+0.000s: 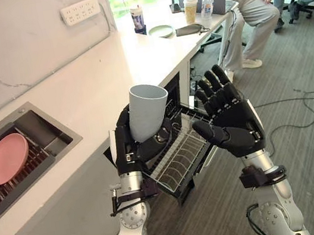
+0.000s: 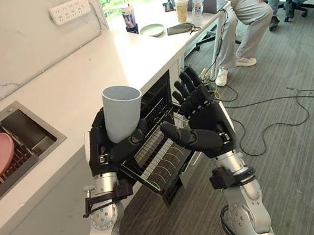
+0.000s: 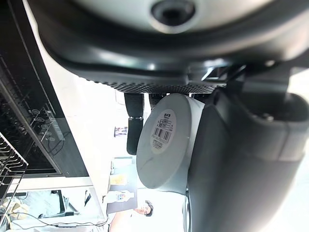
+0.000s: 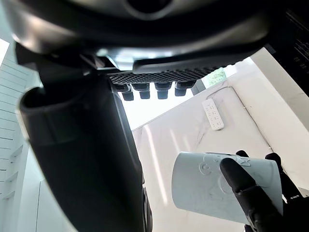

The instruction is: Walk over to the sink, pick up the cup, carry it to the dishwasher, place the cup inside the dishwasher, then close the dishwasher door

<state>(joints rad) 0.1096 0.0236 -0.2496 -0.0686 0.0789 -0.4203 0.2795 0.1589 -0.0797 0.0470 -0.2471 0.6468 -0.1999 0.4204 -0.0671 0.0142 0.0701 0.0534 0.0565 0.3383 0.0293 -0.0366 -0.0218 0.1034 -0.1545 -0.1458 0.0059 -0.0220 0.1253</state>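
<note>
The left wrist view is showing the grey cup (image 3: pixel 166 154) from underneath, with a barcode label (image 3: pixel 161 131) on its base, while the head views are giving its open mouth. The left hand (image 1: pixel 127 149) is holding the cup upright, fingers curled round its lower half. Just behind, the wire rack (image 1: pixel 179 162) is jutting out of the open dishwasher (image 1: pixel 171 94) between both arms. The right hand (image 1: pixel 233 120) is standing near the cup, palm facing it, fingers straight and holding nothing. Further left, a pink plate (image 1: pixel 7 158) is lying in the sink (image 1: pixel 57 131). Beyond, a power strip (image 1: pixel 80 11) is hanging above the white countertop (image 1: pixel 107 71), and two people (image 1: pixel 246 0) are sitting.
</note>
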